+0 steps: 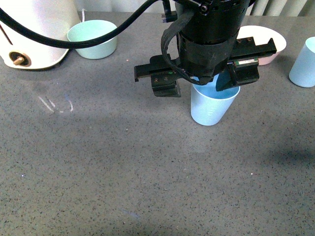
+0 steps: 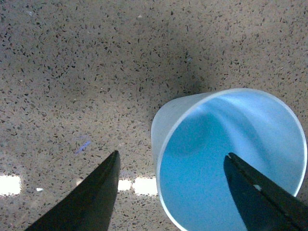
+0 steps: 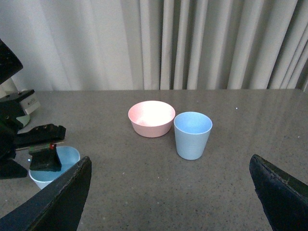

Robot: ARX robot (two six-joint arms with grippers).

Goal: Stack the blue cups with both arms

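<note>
Front view, count for me, says the desk.

Me: I count two light blue tapered plastic cups on the grey speckled table (image 1: 98, 172). One cup (image 1: 212, 107) stands upright mid-table, directly under my left gripper (image 1: 204, 84). The other cup (image 1: 304, 64) stands upright at the far right edge, well apart from the first. There are two bowls as well: one mint-green round bowl (image 1: 93, 38) at the back left, and one pink round bowl (image 1: 268, 42) behind the gripper. One white rounded appliance (image 1: 34, 29) sits in the back left corner.

Desk: Left jaws?

Me: Spread wide. In the left wrist view one finger (image 2: 94, 199) hangs outside the cup's wall and the second finger (image 2: 260, 195) hangs over its hollow, so they straddle the rim. I cannot tell whether either one touches the cup.

Desk: And the right?

Me: My right gripper (image 3: 170, 183) is out of the front view. Its wrist view shows two fingers set far apart, holding nothing. The other cup and the pink bowl stand just beside each other, ahead between those fingers.
</note>
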